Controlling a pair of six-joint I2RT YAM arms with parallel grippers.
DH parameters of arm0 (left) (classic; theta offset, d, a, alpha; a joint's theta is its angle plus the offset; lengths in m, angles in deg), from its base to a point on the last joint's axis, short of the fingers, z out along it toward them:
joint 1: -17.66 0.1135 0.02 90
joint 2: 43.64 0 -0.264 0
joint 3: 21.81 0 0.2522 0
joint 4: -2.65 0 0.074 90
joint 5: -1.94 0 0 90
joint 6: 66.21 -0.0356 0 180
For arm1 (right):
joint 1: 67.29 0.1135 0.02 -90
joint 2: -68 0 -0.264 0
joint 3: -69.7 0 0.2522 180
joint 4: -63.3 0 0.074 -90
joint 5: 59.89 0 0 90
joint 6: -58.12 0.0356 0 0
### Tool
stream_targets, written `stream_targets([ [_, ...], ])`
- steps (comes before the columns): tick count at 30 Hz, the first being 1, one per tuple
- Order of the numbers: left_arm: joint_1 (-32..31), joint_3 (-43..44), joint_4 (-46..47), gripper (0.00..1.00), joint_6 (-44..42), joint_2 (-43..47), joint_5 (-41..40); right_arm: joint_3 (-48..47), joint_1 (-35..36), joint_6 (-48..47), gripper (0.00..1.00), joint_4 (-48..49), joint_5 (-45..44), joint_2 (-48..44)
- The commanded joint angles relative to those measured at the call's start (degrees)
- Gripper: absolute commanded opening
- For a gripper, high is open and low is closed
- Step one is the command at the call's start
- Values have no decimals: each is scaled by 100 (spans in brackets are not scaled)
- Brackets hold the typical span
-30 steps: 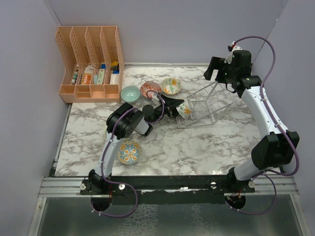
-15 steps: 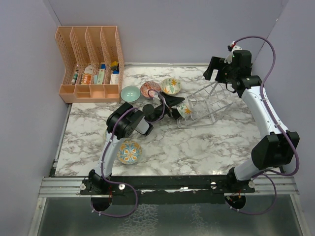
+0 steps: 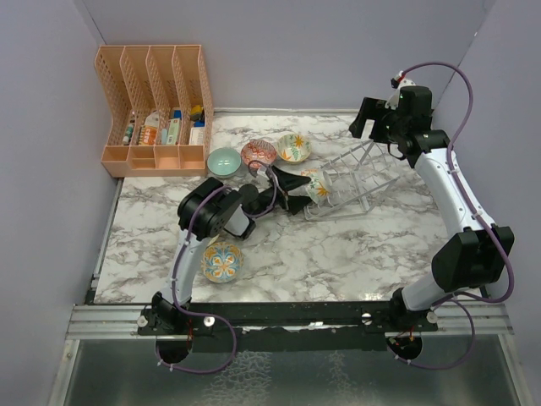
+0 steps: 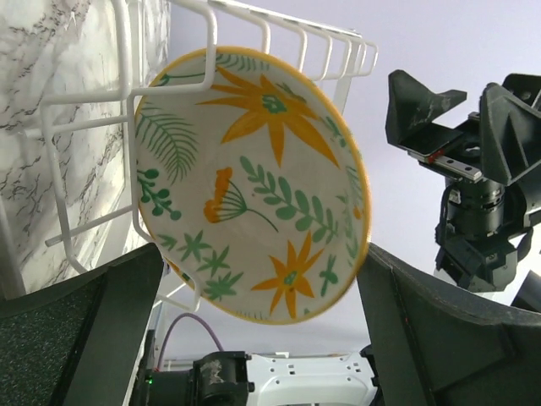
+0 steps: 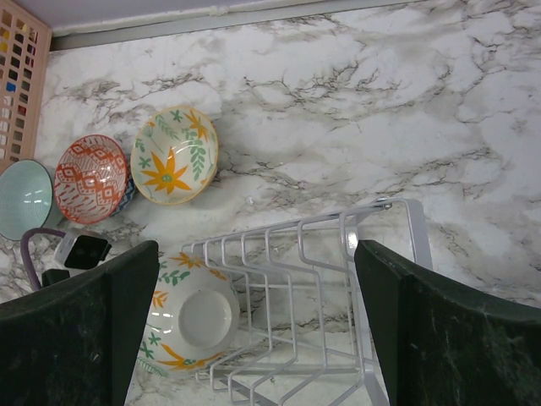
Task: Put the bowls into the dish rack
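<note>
A floral bowl with yellow flowers and green leaves stands on edge in the end slot of the white wire dish rack. My left gripper is open, its fingers either side of the bowl's lower rim, gripping nothing. From above, the left gripper is just left of that bowl. My right gripper hovers open above the rack's far end. Loose on the marble are a teal bowl, a red-patterned bowl, a floral bowl and another floral bowl.
An orange slotted organizer holding small items stands at the back left. Purple walls close in the left, back and right sides. The rack lies at an angle across the right middle of the marble table.
My left gripper has opened, let go of the floral bowl and drawn back a little to the left. The bowl stays in the rack. The right arm has not moved.
</note>
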Motion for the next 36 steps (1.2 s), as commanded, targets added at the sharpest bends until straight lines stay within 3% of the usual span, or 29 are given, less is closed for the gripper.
stream_targets([
  [1,246,-225,1377,99,-171,502,275,-222,-32,-82,99,60,83,-136],
  [10,706,-530,1219,99,-315,1010,712,-293,-34,-108,99,30,104,-187],
  [15,953,-727,109,99,-1016,1777,1232,-513,-33,-118,99,-57,191,-181],
  [18,1148,-572,-1278,99,-1711,2486,1535,-651,-33,-118,99,-129,217,-207],
  [23,1490,-55,-4347,99,-3446,3549,1749,-674,-33,-81,99,-188,321,-287],
  [28,1704,408,-6835,99,-4803,4157,1273,-584,-33,39,99,-225,472,-345],
  [31,1688,1073,-8878,99,-6024,4492,249,-525,-33,98,99,-161,637,-334],
  [36,1509,1509,-11707,99,-6599,5217,-2641,-531,-33,133,99,-50,828,-262],
])
